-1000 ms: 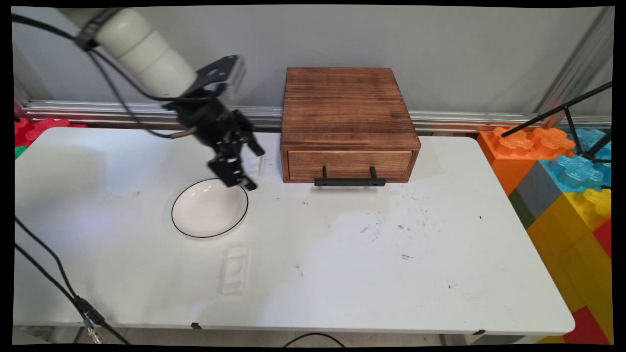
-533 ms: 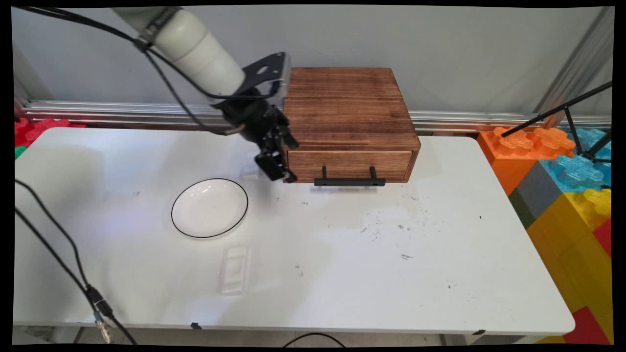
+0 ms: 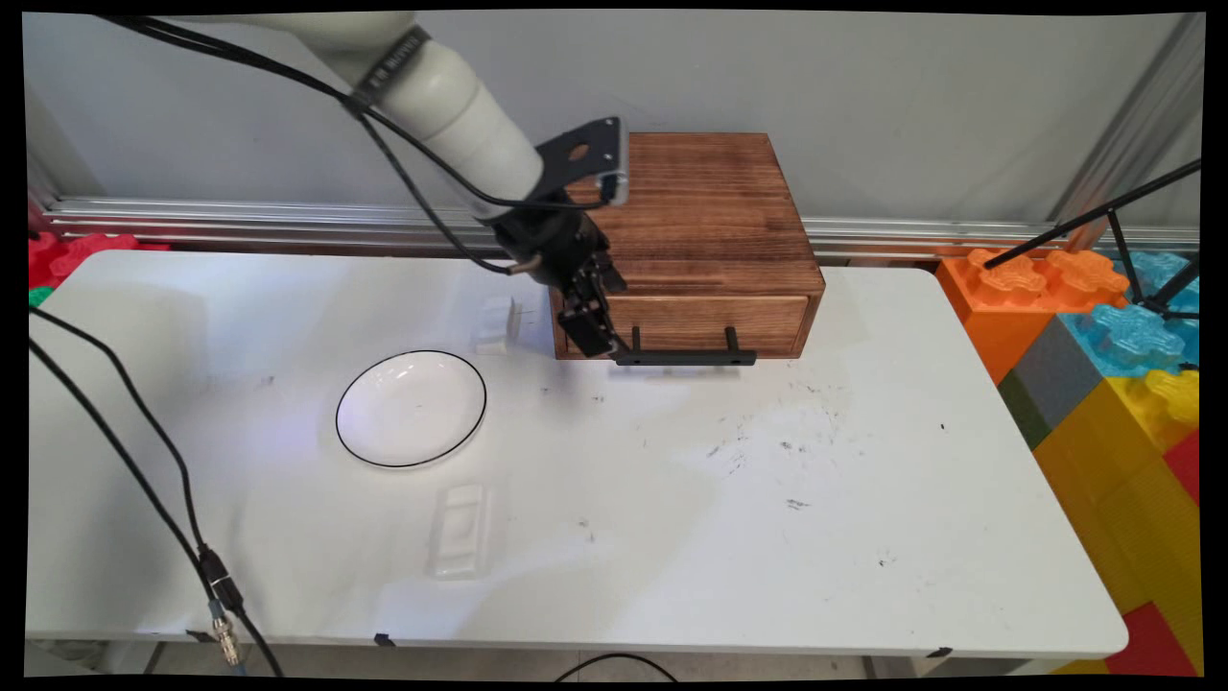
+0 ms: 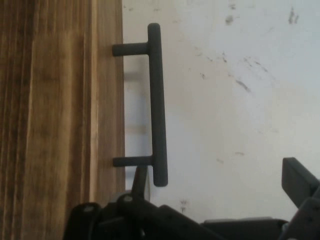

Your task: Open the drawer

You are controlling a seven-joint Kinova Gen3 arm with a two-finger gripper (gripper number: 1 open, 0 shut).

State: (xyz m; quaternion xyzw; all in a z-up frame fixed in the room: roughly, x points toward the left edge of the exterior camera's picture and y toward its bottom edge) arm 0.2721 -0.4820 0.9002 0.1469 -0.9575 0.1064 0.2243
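A white table (image 3: 672, 537) runs back to a grey wall, scuffed with dark marks in front of a wooden drawer box (image 3: 686, 216) that sits at its far edge. The black gripper (image 3: 597, 331) hangs low at the box's front left corner, its fingers spread wide — in the hand view one finger (image 4: 299, 182) shows at the right edge, the other (image 4: 141, 182) is a thin sliver just by the near end of the black bar handle (image 4: 157, 102). Whether that finger touches the handle is hard to tell. The drawer front (image 3: 710, 321) sits flush, partly hidden by the gripper. Left of the gripper and nearer the camera lies a black-rimmed white plate (image 3: 411, 408); a faint clear piece (image 3: 499, 326) stands between — its shape unclear.
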